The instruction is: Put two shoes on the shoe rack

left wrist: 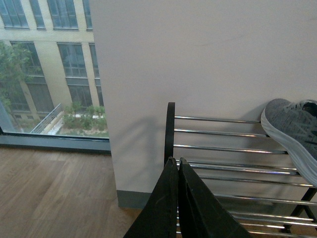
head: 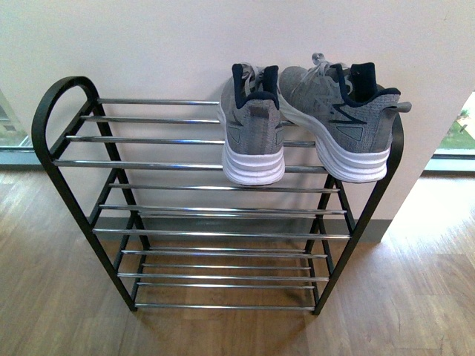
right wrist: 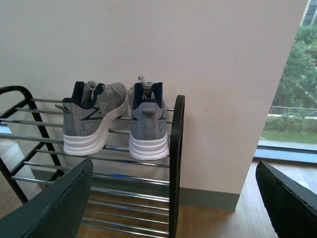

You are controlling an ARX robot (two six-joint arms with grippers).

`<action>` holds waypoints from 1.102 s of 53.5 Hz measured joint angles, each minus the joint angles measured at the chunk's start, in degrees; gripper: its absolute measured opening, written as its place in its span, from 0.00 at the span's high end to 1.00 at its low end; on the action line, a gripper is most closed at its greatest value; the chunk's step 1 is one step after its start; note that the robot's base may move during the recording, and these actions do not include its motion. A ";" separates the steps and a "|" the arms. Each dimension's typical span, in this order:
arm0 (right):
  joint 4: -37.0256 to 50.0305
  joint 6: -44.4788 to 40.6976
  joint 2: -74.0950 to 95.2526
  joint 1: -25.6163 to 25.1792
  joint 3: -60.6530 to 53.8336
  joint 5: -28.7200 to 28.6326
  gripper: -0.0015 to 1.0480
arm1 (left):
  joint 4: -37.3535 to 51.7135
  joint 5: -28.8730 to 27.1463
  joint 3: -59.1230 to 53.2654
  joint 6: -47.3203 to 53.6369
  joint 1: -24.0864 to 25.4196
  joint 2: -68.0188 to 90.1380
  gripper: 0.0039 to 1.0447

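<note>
Pale wall backs the shoe rack [head: 148, 163]. At the right end of its top tier one shoe [head: 254, 126] sits heel-out, the other shoe [head: 345, 122] angled just beside it. Their navy side marks are too small to read. Open wooden floor [head: 59, 297] surrounds the rack. The left gripper [left wrist: 177, 198] is pressed together, holding nothing; the right gripper [right wrist: 173, 171] gapes wide.

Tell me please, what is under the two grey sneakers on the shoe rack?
Under the two sneakers is the top tier of the shoe rack; below it, the lower tiers hold nothing, then comes wooden floor. The soles cover the bars they rest on.
</note>
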 joint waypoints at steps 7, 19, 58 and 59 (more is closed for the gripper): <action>0.00 0.00 0.00 0.00 0.00 0.00 0.09 | -2.82 0.02 -0.11 0.00 0.00 -3.28 0.99; 0.00 0.00 0.00 0.00 0.00 0.00 0.09 | -9.44 0.04 -0.11 0.00 0.00 -9.94 0.99; 0.00 -0.02 0.00 0.00 0.00 0.00 0.09 | -24.83 0.00 -0.11 -0.04 0.04 -24.35 0.89; 0.00 -0.02 0.00 0.00 0.00 0.00 0.09 | -24.83 0.00 -0.11 -0.04 0.04 -24.35 0.86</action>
